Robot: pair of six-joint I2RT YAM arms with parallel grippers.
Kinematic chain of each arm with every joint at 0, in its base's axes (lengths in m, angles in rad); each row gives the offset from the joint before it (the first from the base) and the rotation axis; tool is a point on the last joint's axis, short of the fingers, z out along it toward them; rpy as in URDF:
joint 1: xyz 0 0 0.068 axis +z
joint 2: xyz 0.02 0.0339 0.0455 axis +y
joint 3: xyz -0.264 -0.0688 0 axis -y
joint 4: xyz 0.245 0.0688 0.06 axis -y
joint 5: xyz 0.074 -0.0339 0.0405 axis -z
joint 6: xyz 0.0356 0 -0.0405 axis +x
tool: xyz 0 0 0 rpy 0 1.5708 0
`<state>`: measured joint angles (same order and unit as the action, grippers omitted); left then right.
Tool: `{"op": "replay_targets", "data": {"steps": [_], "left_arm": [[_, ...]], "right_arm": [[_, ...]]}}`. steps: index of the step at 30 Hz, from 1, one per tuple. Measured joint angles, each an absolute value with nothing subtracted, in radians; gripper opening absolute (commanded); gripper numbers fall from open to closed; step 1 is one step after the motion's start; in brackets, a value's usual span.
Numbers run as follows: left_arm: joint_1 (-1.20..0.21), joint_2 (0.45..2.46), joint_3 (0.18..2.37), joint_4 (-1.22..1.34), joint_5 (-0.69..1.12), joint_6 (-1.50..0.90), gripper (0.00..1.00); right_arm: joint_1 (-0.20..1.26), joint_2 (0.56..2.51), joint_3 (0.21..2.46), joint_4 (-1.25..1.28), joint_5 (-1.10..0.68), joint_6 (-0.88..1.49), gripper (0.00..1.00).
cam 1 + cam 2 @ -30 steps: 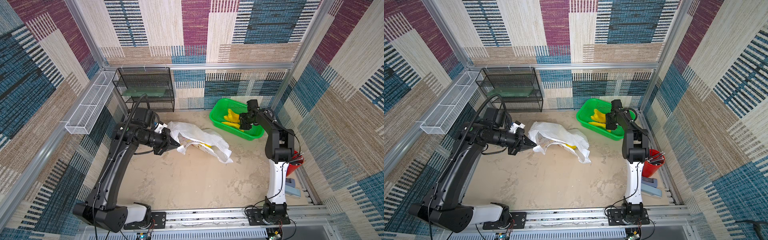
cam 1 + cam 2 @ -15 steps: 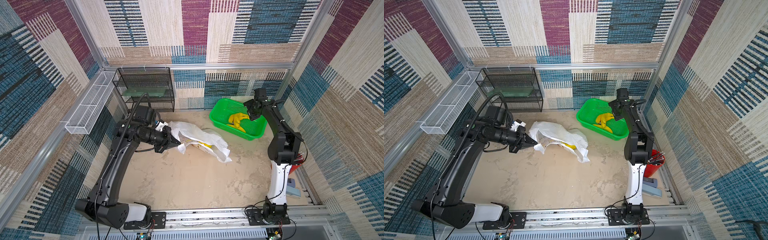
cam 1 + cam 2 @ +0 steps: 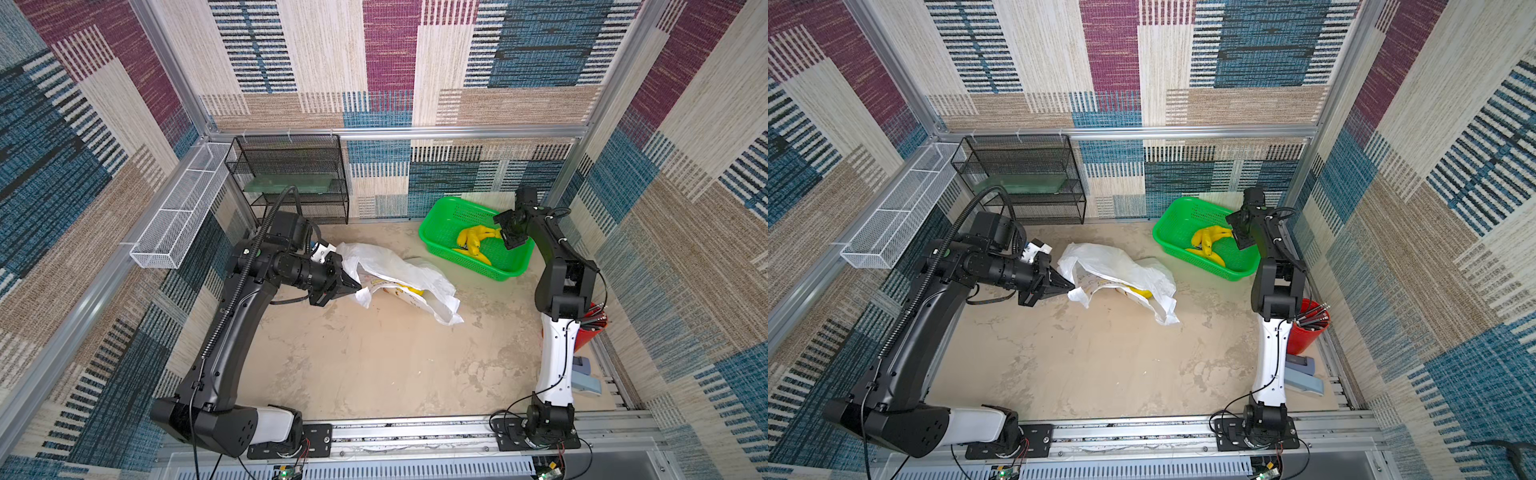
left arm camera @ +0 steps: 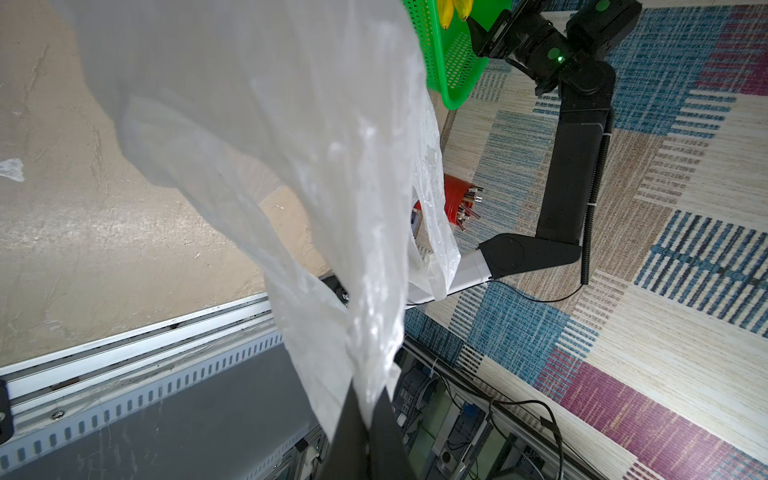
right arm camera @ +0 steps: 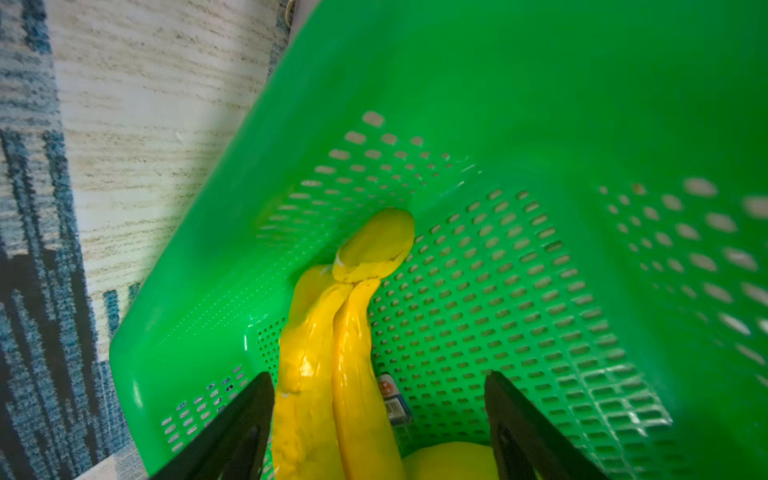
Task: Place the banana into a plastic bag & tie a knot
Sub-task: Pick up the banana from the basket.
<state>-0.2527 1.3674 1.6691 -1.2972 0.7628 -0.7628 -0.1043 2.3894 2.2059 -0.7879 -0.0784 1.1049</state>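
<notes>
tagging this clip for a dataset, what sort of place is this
Probably a robot test cell: the left arm and right arm are mounted on an aluminium rail, patterned panel walls box in the table, and a green basket of bananas sits as a prop.

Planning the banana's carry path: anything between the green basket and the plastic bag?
Nothing in the way. In both top views only a strip of bare table separates the green basket from the plastic bag.

Left arm (image 3: 232, 332) showing black shells, ribbed black hose (image 3: 235, 290) running alongside, green dot (image 3: 258, 252) marking one joint, left gripper (image 3: 353, 286) tapering black, right arm (image 3: 563, 286) mixing black and white links.
</notes>
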Motion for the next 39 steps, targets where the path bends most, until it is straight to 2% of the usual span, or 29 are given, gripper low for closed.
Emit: {"op": "replay_targets", "data": {"steps": [15, 20, 23, 29, 34, 39], "left_arm": [[-0.253, 1.351, 1.645, -1.298, 0.763, -0.763, 0.00], [-0.253, 1.346, 1.645, -1.298, 0.763, -0.763, 0.00], [-0.253, 1.343, 1.639, -1.298, 0.763, -0.763, 0.00], [-0.253, 1.314, 1.594, -1.297, 0.767, -0.763, 0.00], [-0.253, 1.276, 1.519, -1.298, 0.766, -0.756, 0.00], [-0.253, 1.263, 1.477, -1.298, 0.762, -0.748, 0.00]], "right_arm": [[-0.113, 2.499, 2.261, -0.697, -0.106, 1.275, 0.76], [-0.115, 2.508, 2.255, -0.686, -0.105, 1.311, 0.61], [-0.117, 2.514, 2.249, -0.675, -0.105, 1.336, 0.41], [-0.119, 2.501, 2.230, -0.671, -0.104, 1.380, 0.10], [-0.109, 2.388, 2.094, -0.664, -0.093, 1.402, 0.00], [-0.109, 2.234, 1.942, -0.625, -0.083, 1.417, 0.00]]}}
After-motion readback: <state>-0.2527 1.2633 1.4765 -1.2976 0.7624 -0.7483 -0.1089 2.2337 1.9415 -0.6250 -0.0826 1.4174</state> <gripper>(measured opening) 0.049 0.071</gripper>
